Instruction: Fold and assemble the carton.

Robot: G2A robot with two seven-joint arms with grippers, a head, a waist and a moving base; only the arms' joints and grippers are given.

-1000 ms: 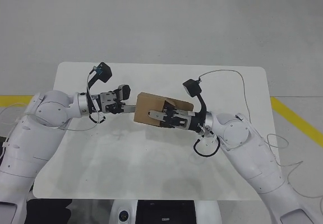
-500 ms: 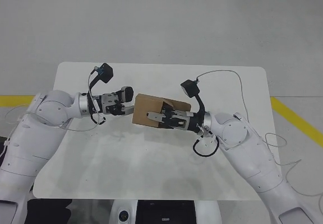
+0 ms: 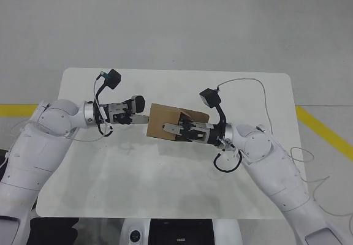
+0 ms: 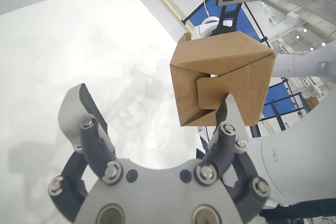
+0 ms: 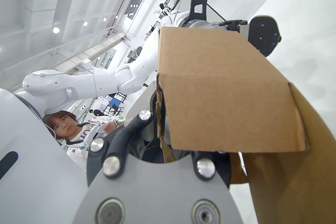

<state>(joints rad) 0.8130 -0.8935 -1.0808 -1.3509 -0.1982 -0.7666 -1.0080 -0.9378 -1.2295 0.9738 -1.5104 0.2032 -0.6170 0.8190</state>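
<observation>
A brown carton [image 3: 167,116] hangs above the middle of the white table [image 3: 164,184], lying on its side. My right gripper [image 3: 176,129] is shut on its side wall from the right; in the right wrist view the carton [image 5: 223,93] covers most of one finger of that gripper [image 5: 160,128]. The end with interlocked flaps [image 4: 223,78] faces my left gripper [image 4: 157,104], which stands open, one fingertip [image 4: 229,107] touching the tabbed flap and the other finger [image 4: 86,104] free over the table. Seen from above, the left gripper [image 3: 141,110] sits right at the carton's left end.
A thin white cable [image 3: 250,81] loops over the table's far right part. The table's edges run beneath the arms, with yellow floor tape [image 3: 323,131] beyond on both sides.
The left gripper has edged a little closer to the carton's flap end. The right arm has shifted the carton only slightly.
</observation>
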